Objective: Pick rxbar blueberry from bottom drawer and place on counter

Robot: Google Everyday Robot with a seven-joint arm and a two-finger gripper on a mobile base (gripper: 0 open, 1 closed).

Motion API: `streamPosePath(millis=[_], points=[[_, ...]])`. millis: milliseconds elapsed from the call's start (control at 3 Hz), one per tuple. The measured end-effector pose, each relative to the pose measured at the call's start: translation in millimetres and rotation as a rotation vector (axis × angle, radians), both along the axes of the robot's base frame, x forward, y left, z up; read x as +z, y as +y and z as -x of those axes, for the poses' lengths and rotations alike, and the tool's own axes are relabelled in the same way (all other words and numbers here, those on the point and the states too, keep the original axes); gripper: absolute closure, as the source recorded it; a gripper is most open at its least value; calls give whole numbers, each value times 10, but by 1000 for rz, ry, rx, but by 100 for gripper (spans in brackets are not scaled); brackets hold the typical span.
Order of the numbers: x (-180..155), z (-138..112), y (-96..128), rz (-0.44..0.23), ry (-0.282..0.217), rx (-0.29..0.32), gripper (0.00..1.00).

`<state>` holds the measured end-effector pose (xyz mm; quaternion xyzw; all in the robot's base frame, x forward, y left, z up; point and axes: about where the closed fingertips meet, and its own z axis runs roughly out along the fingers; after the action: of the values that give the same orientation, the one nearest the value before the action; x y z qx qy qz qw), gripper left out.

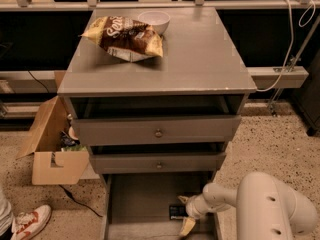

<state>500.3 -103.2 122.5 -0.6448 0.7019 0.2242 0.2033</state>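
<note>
The rxbar blueberry (175, 212), a small dark bar with pale print, lies flat on the floor of the open bottom drawer (140, 199), near its right front. My gripper (184, 214) is down inside that drawer on the right. Its two yellow-tipped fingers (187, 227) stand apart, one beyond the bar and one nearer than it, with the bar's right end between them. The bar rests on the drawer floor. The counter (200, 59) is the grey cabinet top above.
A brown-and-yellow chip bag (125, 36) and a white bowl (154, 20) sit at the counter's back left. The two upper drawers (158, 133) are slightly pulled out. A cardboard box (50, 149) and a shoe (30, 221) lie on the floor left.
</note>
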Motion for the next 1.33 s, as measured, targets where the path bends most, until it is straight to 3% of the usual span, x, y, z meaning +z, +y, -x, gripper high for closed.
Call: streamPosePath(millis=[333, 1333], points=[[-130, -34, -117, 25, 18, -16, 0], [-123, -49, -184, 41, 29, -28, 69]])
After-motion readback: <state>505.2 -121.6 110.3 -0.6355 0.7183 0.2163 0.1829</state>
